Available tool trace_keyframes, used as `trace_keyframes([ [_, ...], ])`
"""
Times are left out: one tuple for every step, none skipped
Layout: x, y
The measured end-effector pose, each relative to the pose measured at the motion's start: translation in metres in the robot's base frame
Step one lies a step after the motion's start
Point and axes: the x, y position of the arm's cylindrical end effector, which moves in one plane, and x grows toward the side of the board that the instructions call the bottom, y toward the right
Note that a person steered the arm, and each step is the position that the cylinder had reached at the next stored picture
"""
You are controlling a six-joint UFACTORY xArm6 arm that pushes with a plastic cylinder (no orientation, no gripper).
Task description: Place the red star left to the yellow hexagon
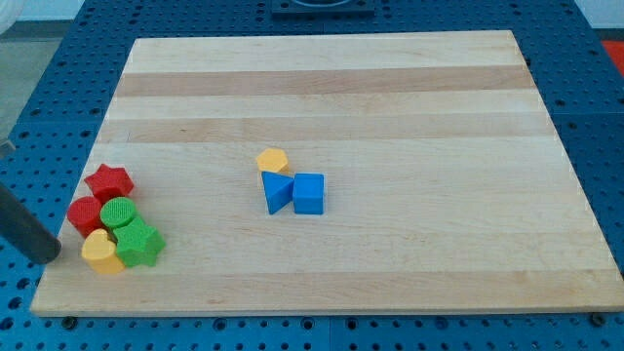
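Note:
The red star (109,181) lies near the board's left edge, at the top of a cluster of blocks. The yellow hexagon (273,161) sits near the board's middle, far to the right of the star. My dark rod enters from the view's left edge and its tip (49,255) rests just off the board's left edge, left of the cluster and below-left of the red star, touching no block.
Below the star sit a red round block (85,214), a green round block (119,213), a green star (140,243) and a yellow heart (100,253). A blue triangle (277,191) and a blue cube (309,193) touch below the hexagon. The wooden board (390,97) lies on a blue pegboard.

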Motion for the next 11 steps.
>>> trace_keyframes([
  [-0.034,0.0],
  [-0.034,0.0],
  [-0.035,0.005],
  [-0.046,0.042],
  [-0.047,0.044],
  [-0.074,0.086],
  [-0.074,0.086],
  [-0.068,0.044],
  [-0.055,0.0],
  [-0.082,0.005],
  [-0.102,0.014],
])
